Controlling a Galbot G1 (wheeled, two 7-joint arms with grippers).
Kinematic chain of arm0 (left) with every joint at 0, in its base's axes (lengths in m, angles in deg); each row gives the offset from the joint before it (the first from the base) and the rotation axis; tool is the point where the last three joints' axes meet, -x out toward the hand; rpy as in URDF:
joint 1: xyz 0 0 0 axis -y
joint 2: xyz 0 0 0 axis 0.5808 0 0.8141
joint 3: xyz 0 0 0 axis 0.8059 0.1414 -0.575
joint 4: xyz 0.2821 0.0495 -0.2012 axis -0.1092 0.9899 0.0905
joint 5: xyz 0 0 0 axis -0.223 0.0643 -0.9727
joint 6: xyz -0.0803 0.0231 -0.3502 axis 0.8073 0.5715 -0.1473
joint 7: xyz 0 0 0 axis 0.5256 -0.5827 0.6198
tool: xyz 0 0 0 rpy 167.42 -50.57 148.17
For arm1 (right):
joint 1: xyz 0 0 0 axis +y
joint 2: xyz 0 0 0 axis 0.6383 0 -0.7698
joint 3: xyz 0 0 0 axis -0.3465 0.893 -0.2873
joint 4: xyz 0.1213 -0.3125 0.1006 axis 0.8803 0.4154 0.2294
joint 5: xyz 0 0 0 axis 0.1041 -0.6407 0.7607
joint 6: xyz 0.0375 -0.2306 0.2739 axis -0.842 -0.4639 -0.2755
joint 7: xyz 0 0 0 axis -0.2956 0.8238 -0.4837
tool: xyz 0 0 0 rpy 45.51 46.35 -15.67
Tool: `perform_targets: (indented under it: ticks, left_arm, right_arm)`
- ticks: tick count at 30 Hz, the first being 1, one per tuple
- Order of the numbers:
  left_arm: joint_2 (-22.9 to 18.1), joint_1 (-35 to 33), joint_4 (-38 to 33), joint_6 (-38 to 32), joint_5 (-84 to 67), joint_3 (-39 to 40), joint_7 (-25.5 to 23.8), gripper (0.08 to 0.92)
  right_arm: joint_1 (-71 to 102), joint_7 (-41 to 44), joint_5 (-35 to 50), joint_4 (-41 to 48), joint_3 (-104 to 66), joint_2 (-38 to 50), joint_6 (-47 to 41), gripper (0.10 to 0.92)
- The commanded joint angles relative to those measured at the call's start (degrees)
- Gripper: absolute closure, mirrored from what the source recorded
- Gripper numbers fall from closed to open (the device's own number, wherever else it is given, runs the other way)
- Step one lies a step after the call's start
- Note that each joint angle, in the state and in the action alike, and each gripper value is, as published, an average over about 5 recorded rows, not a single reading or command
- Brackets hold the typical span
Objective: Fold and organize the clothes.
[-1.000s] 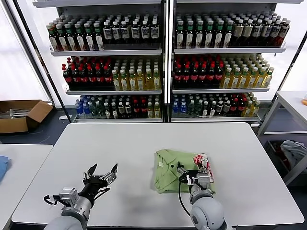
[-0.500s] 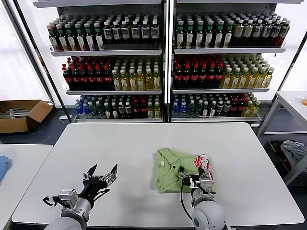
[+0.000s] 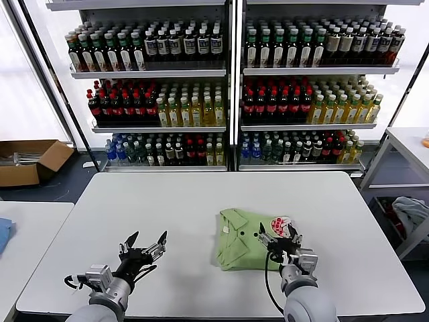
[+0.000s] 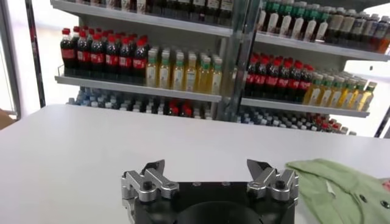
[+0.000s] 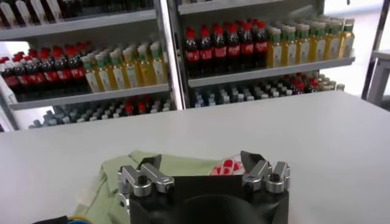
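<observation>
The clothes, a light green polo shirt (image 3: 234, 235), lie folded into a rough square on the white table (image 3: 167, 201), right of centre. The collar points left and the red-and-white graphic (image 3: 280, 225) shows at the right edge. My right gripper (image 3: 278, 233) hovers open over the shirt's near right part with nothing between its fingers. In the right wrist view the shirt (image 5: 183, 164) lies just beyond the open gripper (image 5: 200, 159). My left gripper (image 3: 149, 239) is open over bare table to the shirt's left. In the left wrist view that gripper (image 4: 206, 164) is empty, with the shirt (image 4: 341, 189) off to its side.
Bottle shelves (image 3: 228, 74) stand behind the table. A cardboard box (image 3: 30, 161) lies on the floor at the left. A second table with a blue cloth (image 3: 3, 235) is at the far left. A grey-white bundle (image 3: 410, 211) sits at the right.
My right gripper has shifted right and risen slightly over the shirt's near edge, staying open. The left gripper has edged right a little. The shirt has barely moved.
</observation>
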Motion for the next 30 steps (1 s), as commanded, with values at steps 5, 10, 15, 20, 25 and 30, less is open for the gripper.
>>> perform_targets:
  ticks: [5, 10, 15, 20, 25, 30]
  left_arm:
    - [-0.57, -0.24, 0.01, 0.00, 0.87, 0.88, -0.06, 0.177]
    - [-0.49, -1.00, -0.12, -0.04, 1.23, 0.62, -0.17, 0.177]
    - [-0.40, -1.35, -0.44, 0.01, 1.28, 0.52, -0.30, 0.177]
    - [-0.53, -1.38, -0.39, 0.03, 1.43, 0.82, -0.33, 0.177]
    - [-0.63, -1.57, -0.54, 0.02, 1.53, 0.80, -0.38, 0.177]
    - [-0.64, -1.82, -0.74, 0.00, 1.53, 0.58, -0.46, 0.177]
  right_arm:
    - [3.97, -0.98, 8.66, 1.16, -1.60, -0.56, 0.60, 0.203]
    - [3.74, -2.30, 8.76, 1.28, -1.73, -1.15, -0.23, 0.203]
    - [3.58, -2.68, 8.60, 2.35, -2.35, -1.18, -0.17, 0.203]
    - [3.39, -2.54, 8.63, 4.02, -2.45, -1.27, -0.06, 0.203]
    - [3.52, -2.50, 8.55, 5.15, -2.45, -1.36, 0.06, 0.203]
    - [4.18, -2.08, 8.53, 3.69, -2.63, -1.16, 0.15, 0.203]
